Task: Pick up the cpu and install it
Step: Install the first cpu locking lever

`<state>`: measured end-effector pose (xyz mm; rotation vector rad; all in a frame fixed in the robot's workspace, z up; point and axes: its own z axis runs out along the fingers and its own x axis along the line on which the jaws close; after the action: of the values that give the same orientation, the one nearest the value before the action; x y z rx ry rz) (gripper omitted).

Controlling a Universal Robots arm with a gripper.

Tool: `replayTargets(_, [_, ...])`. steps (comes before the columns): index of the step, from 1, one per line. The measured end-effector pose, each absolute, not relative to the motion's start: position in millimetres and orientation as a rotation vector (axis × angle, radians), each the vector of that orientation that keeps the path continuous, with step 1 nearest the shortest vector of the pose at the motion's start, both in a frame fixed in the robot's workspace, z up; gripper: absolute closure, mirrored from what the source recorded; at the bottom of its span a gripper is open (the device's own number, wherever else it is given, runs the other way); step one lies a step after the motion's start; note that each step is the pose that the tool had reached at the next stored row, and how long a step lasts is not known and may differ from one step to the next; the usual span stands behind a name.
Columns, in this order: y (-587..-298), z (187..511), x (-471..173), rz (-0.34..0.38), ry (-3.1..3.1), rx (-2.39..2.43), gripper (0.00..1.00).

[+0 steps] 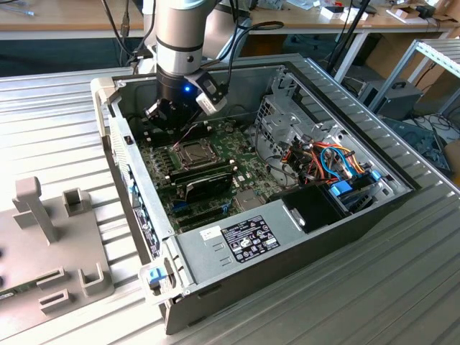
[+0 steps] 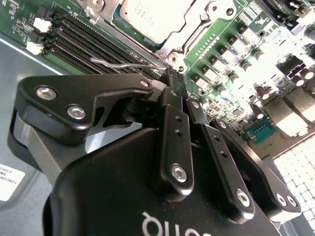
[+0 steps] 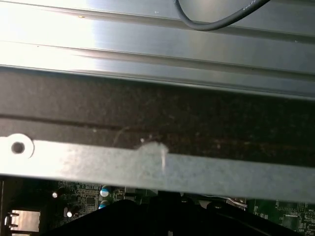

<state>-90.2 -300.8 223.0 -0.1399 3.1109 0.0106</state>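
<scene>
With the cpu already seated in its socket on the motherboard, I hold the gripper, fingers closed together and empty, beside the socket's wire lever, judging latching to need a careful push.

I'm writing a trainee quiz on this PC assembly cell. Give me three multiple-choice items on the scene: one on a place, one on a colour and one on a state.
1. Where is the small silver-grey square cpu?
A. In the square metal socket frame
B. On the slatted table outside the case
C. On the blue cables

2. What colour is the motherboard?
A. Blue
B. Green
C. Red

3. The grey metal computer case is:
A. Closed by a cover
B. Open, with its inside exposed
C. Upside down

Answers: 1 A, the frame surrounds it in the second wrist view. 2 B, the board is green around the socket. 3 B, the exterior view looks straight in.
</scene>
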Motion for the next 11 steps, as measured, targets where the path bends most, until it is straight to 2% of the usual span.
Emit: replayTargets(11, [-296.1,223.0,-88.4,0.011,3.111,-0.140,0.89])
